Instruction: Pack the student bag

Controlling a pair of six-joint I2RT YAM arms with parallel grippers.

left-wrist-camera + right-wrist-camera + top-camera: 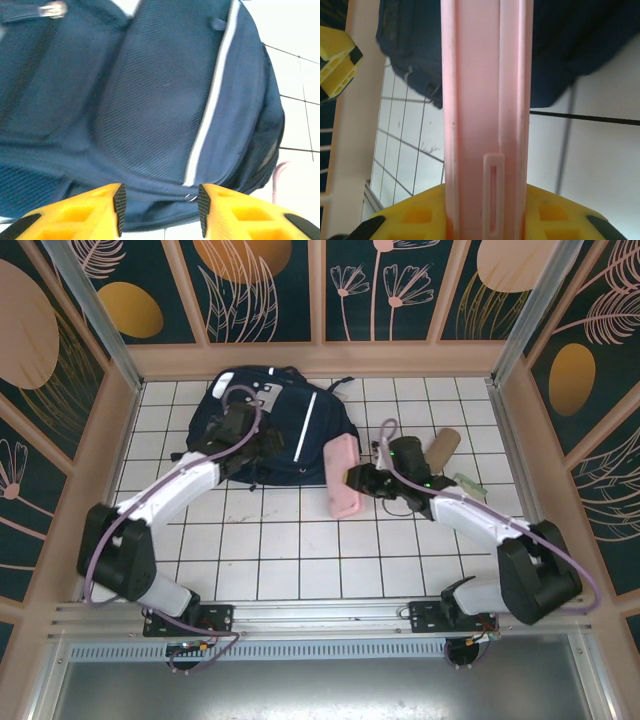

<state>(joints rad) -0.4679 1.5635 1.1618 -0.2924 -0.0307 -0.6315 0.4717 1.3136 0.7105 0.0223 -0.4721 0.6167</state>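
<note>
The student bag (280,420), navy with a white stripe, lies at the back left of the tiled table. My left gripper (243,433) hangs over its left half. In the left wrist view, the left gripper (160,207) is open, and the bag's (165,100) zippered seam with a small metal pull (189,196) runs between the yellow fingers. My right gripper (360,480) is shut on a long pink plastic case (343,478), held right beside the bag's right edge. In the right wrist view, the case (485,100) stands up between the jaws of the right gripper (487,217), with the bag (570,40) behind it.
A brown cylinder (443,447) and a small pale object (470,483) lie behind the right arm. Wooden walls (320,360) enclose the table on three sides. Bare white tiles (290,550) stretch in front of the bag.
</note>
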